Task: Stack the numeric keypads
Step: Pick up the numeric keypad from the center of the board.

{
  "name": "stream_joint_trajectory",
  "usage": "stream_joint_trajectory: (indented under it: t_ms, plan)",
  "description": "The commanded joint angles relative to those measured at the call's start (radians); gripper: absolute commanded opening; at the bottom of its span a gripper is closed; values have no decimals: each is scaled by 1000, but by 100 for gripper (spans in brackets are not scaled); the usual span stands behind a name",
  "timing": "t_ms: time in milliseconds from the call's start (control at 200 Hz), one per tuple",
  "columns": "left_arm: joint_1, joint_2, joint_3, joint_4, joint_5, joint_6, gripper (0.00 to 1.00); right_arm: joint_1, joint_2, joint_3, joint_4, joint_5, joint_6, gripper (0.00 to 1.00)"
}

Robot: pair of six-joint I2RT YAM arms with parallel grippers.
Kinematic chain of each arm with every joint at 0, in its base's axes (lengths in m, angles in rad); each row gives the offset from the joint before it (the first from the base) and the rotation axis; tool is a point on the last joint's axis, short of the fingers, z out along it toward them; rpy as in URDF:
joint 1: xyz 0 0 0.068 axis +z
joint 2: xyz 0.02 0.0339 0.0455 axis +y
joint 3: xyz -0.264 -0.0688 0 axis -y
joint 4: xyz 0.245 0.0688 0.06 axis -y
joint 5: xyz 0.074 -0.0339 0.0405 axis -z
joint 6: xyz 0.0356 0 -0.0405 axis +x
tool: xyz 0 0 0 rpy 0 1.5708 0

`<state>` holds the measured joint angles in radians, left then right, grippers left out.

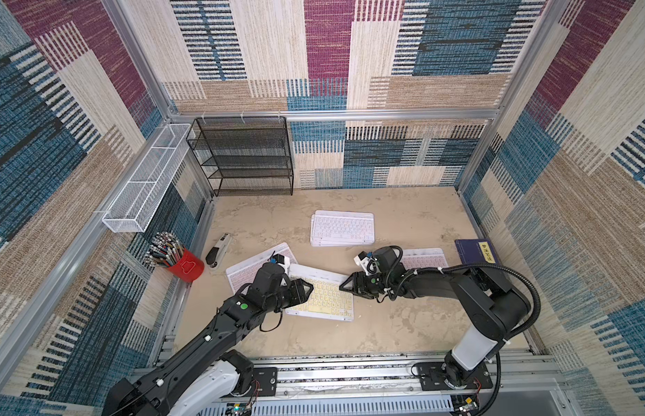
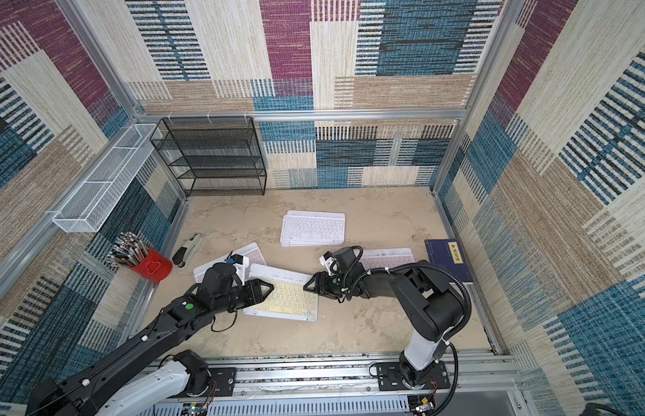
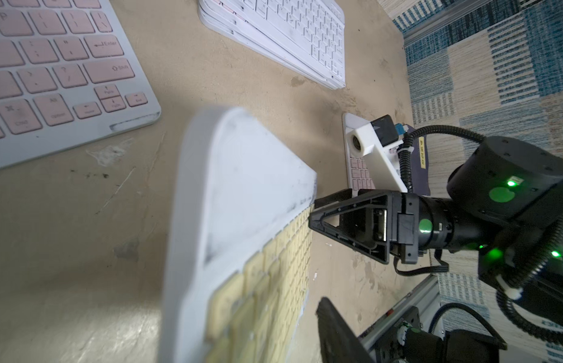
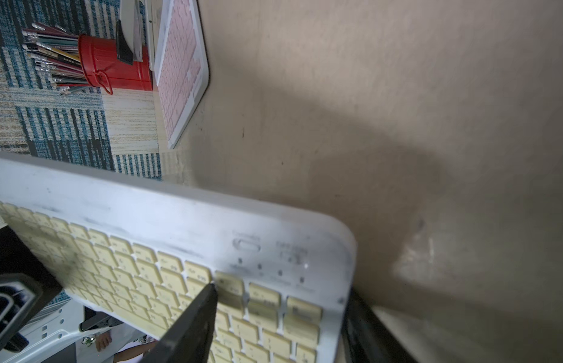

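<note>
A yellow-keyed keypad [image 1: 328,295] [image 2: 288,299] lies slanted mid-table between both arms. My right gripper [image 1: 344,286] [image 4: 281,301] is part open around its right end, one finger [image 4: 192,323] on the keys and the other under the edge. That end sits raised above its shadow. My left gripper [image 1: 308,288] straddles the left end, and a strip of table shows between its visible finger [image 3: 336,333] and the keys. A stack of keypads [image 1: 342,228], white on top, lies behind. Pink keypads lie at left [image 1: 249,266] and right [image 1: 425,259], each partly hidden by an arm.
A grey-black stapler [image 1: 218,250] and a red cup of pencils [image 1: 186,264] sit at the left. A dark blue book [image 1: 475,252] lies at the right wall. A black mesh shelf [image 1: 241,155] and a white wire basket [image 1: 144,180] stand at the back left.
</note>
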<state>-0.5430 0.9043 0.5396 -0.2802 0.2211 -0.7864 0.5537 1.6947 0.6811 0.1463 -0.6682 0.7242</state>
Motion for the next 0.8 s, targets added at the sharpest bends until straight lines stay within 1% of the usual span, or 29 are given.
stream_joint_trajectory:
  t_ms: [0,105,230,371,526,636,741,791]
  plan:
    - [21,-3,-11,61,67,-3,0,-16,-11,-13,-97,61,-25,64]
    - [42,1,-16,66,84,-7,0,-32,-23,-32,-76,26,-39,65]
    - [74,-10,-52,112,117,-41,0,-49,-20,-88,51,-74,-10,66]
    - [129,-31,-115,220,196,-113,0,-53,6,-127,157,-124,20,66]
    - [152,-68,-128,227,224,-125,0,-57,62,-161,315,-222,77,66]
    - [174,-99,-140,228,242,-139,0,-58,93,-162,339,-232,88,66]
    - [203,-123,-176,299,294,-193,0,-61,105,-173,371,-243,99,66]
    - [206,-124,-173,289,295,-195,0,-63,110,-177,401,-261,118,66]
